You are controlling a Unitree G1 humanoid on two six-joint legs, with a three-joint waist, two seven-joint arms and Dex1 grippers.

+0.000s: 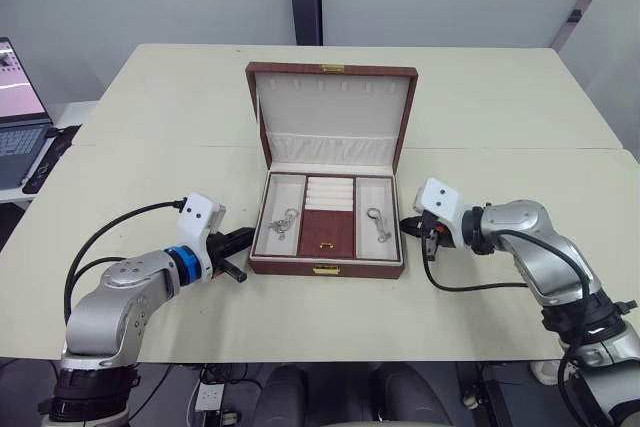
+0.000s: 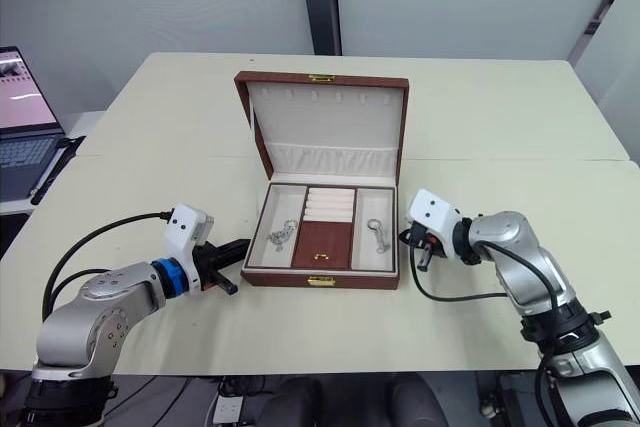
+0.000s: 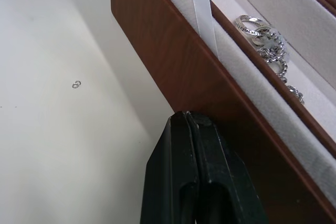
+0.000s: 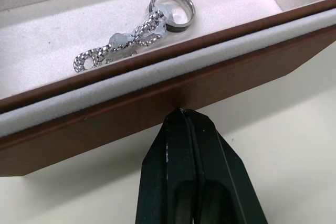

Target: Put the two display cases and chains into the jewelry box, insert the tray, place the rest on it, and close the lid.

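On the cream table [image 1: 480, 97] the jewelry box [image 1: 327, 269] sits open at centre, its lid [image 1: 332, 112] standing upright at the back with the cream lining, the gathered pocket and the row of small hooks facing forward. Inside the box the tray [image 1: 328, 235] is seated, its ring-roll slots and reddish-brown middle panel with a small gold pull between two cream side compartments. A silver chain with rings [image 1: 283, 222] lies in the left compartment, and a short chain with a ring [image 1: 378, 224] lies in the right one; the right wrist view shows that piece as a beaded chain joined to a plain band [image 4: 173, 4].

Just beside the box's left wall is the left gripper [image 1: 238, 243], its two black fingers [image 3: 181, 182] pressed together with nothing between them, their tips touching or all but touching the wood-grain side. Against the box's right wall is the right gripper [image 1: 408, 226], its fingers [image 4: 184, 171] likewise closed tight and empty, their tips at the outer wall just below the cream rim.

At the far left edge of the table a laptop [image 1: 20, 112] stands open.
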